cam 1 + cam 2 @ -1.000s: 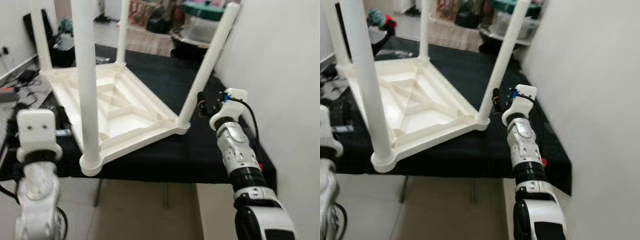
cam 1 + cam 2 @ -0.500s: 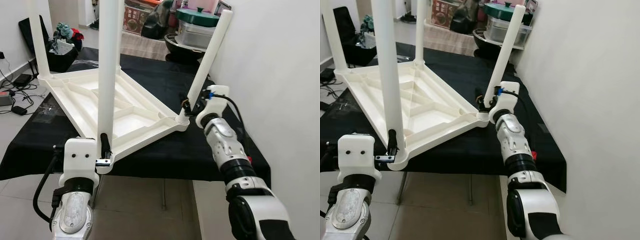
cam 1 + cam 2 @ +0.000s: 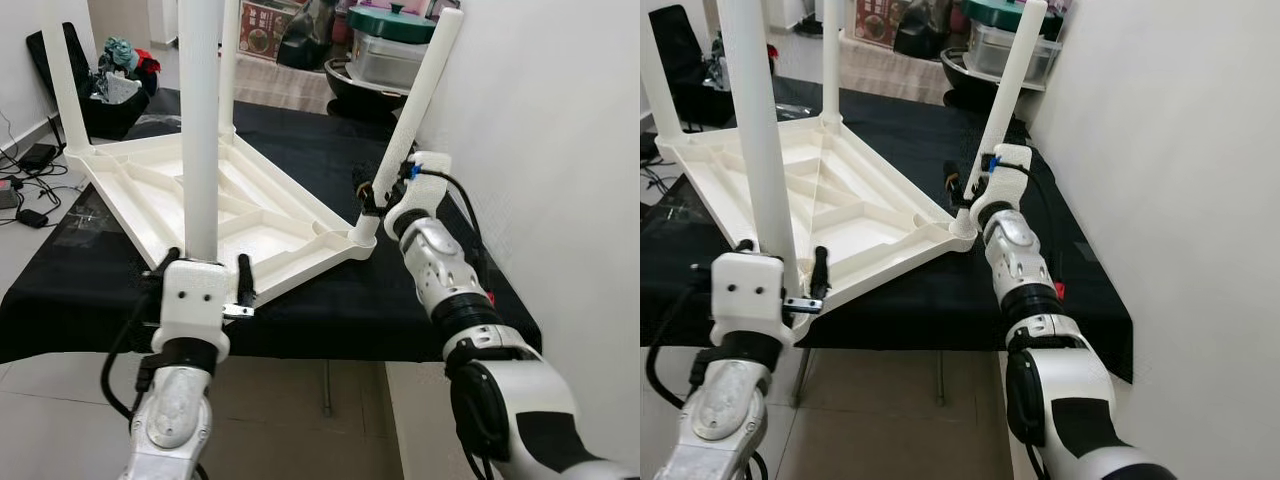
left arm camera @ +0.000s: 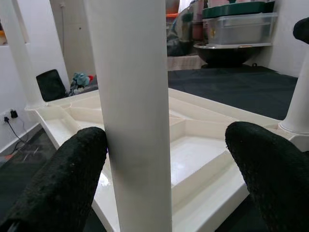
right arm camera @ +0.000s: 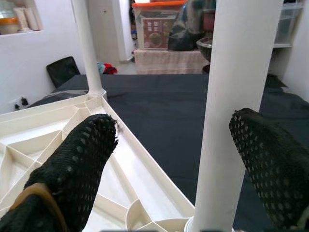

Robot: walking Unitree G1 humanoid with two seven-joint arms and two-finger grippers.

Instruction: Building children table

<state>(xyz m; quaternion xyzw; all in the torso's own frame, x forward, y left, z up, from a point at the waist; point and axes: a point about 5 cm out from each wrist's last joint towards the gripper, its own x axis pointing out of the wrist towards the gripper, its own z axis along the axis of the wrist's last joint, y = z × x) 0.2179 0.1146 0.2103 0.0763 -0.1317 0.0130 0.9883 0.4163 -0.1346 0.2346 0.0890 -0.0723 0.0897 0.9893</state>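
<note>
Black, rough-textured jaws of the left gripper (image 4: 164, 159) stand wide apart around the near leg (image 3: 200, 130) of an upturned white plastic children's table (image 3: 250, 215), one finger (image 4: 72, 169) touching the leg's side, the other well clear. The right gripper (image 5: 164, 159) is likewise spread wide, its jaws straddling the right-hand leg (image 3: 420, 110) just above the socket where that leg meets the tabletop corner; whether either finger touches it cannot be told.

The table lies upside down on a desk draped in black cloth (image 3: 330, 300), its ribbed underside facing up, with moulded diagonal braces running between the corners. Four round white legs rise from corner sockets; the right-hand one leans outward toward the white wall (image 3: 560, 150). The near corner overhangs the desk's front edge, where the left gripper's white wrist housing (image 3: 198, 300) sits just before it.

The tops of three legs are cut off by the frame in the head views, and the left wrist housing hides the near leg's socket. Behind the desk stand a grey lidded storage box with a green lid (image 3: 395, 50) above a dark bowl-shaped vessel (image 3: 365, 85), and further back a cluttered stack that is hard to make out. A black bag (image 3: 95, 95) and cables (image 3: 25, 190) lie on the floor at the left.
</note>
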